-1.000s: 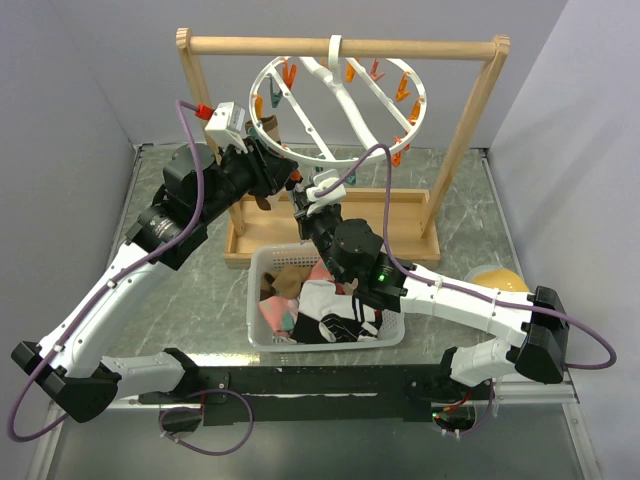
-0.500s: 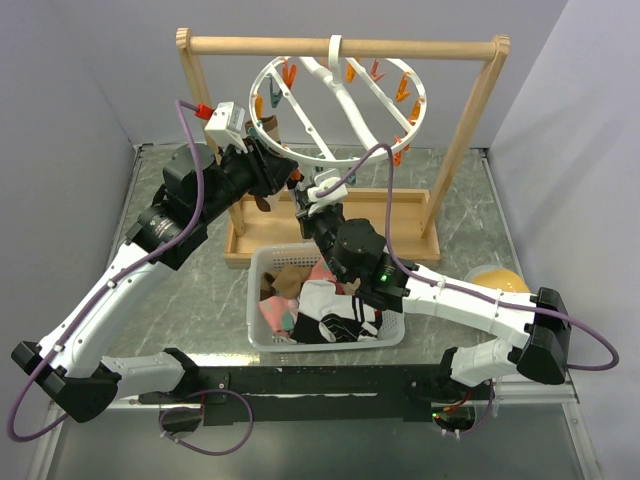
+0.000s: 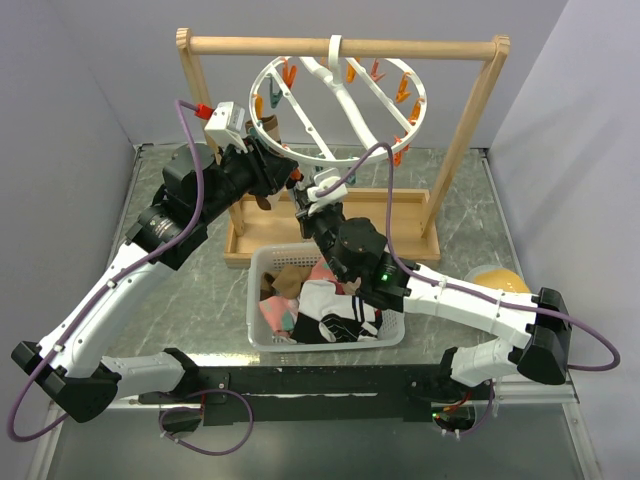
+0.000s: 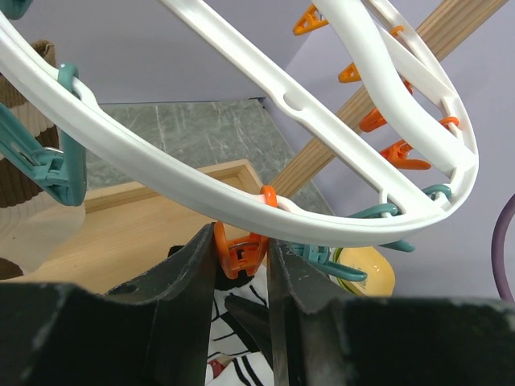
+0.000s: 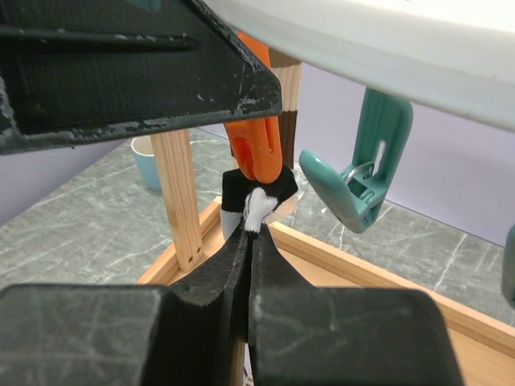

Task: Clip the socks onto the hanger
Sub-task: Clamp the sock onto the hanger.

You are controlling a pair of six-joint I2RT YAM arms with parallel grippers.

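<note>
- Orange peg [image 4: 239, 256] under the white hanger [image 4: 161, 169] ring is squeezed from both sides by the left gripper [image 4: 240, 241], low centre of the left wrist view
- Right gripper [image 5: 249, 235] has its jaws pressed together, pinching a black-and-white sock [image 5: 259, 197], its top edge at that peg's lower tip, mid-frame
- Hanger hangs from the wooden frame [image 3: 340, 46], top centre of the overhead view
- Other socks [image 3: 325, 315] lie in the white basket [image 3: 320, 345], lower middle

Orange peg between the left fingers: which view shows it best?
Right wrist: the peg sits mid-frame, close up, with the sock at its tip. Left wrist shows only its upper part between the fingers. Top external barely shows it.
</note>
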